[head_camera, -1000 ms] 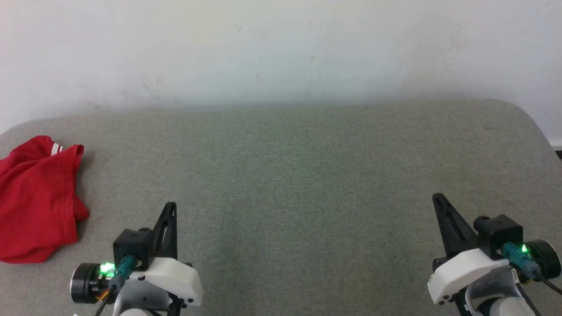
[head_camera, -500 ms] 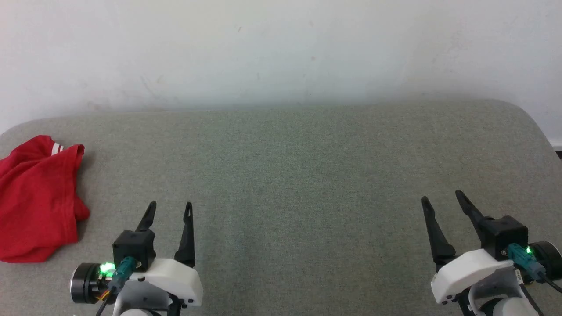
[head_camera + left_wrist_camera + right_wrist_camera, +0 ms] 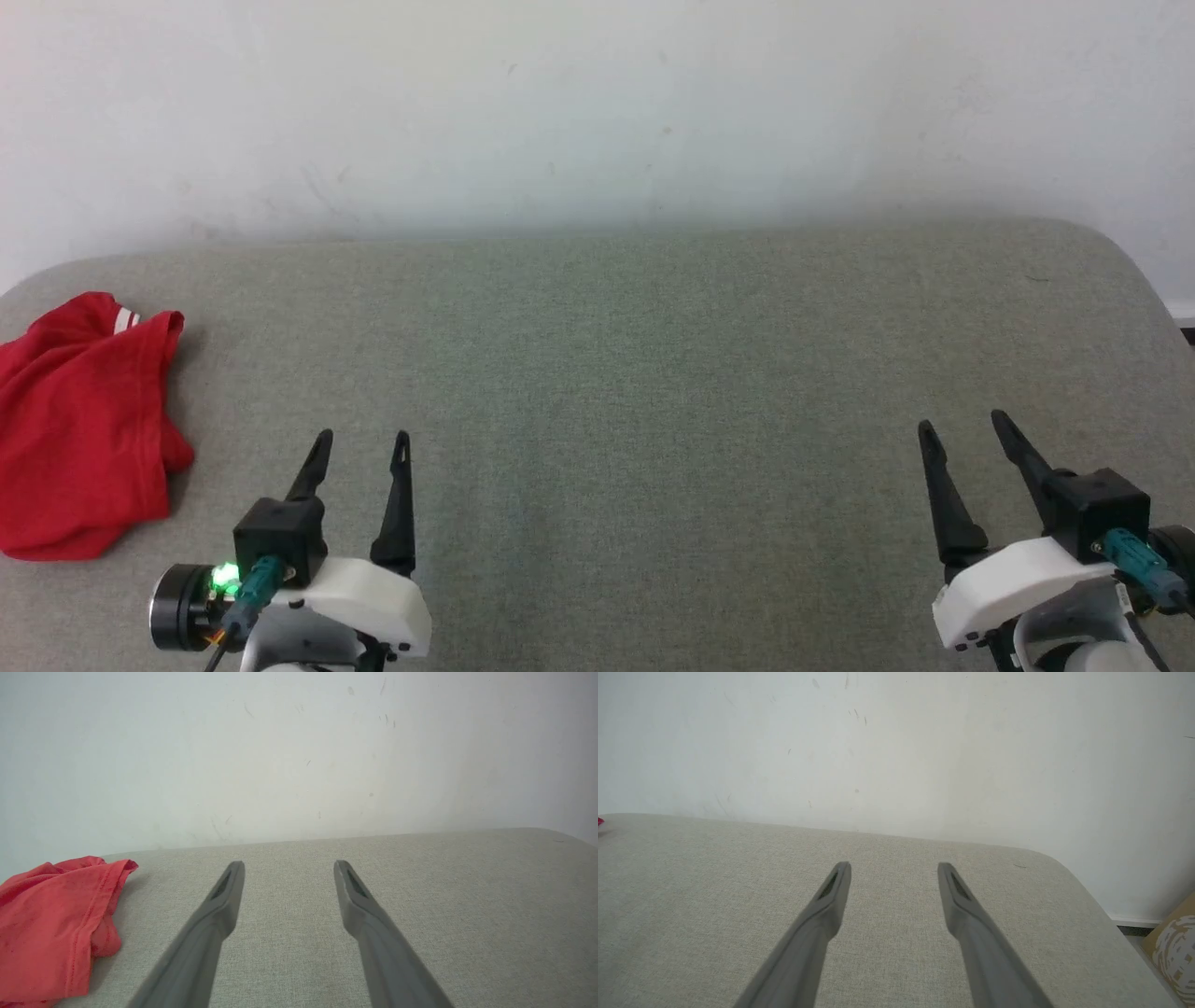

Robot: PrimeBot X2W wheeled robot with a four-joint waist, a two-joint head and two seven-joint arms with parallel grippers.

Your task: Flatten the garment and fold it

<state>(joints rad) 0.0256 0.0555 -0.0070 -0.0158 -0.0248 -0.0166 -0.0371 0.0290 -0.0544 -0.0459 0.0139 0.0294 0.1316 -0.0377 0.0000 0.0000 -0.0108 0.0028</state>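
Observation:
The garment (image 3: 79, 425) is a red T-shirt lying crumpled at the far left of the grey table (image 3: 635, 373), with a bit of white trim at its top. In the left wrist view the garment (image 3: 46, 933) lies left of the fingers. My left gripper (image 3: 362, 439) hovers open at the lower left, to the right of the garment and apart from it; between its fingers (image 3: 219, 905) there is nothing. Over bare cloth at the lower right, my right gripper (image 3: 963, 427) is open and empty too, with its fingers (image 3: 831, 896) spread.
A white wall (image 3: 597, 112) runs along the table's far edge. The table's right corner is rounded (image 3: 1064, 868); beyond it, lower down, stands a brown patterned box (image 3: 1176, 947). The grey surface stretches between the two grippers.
Both grippers went from shut to open. The right gripper has slid a little to the right. The whole picture has shifted slightly downward.

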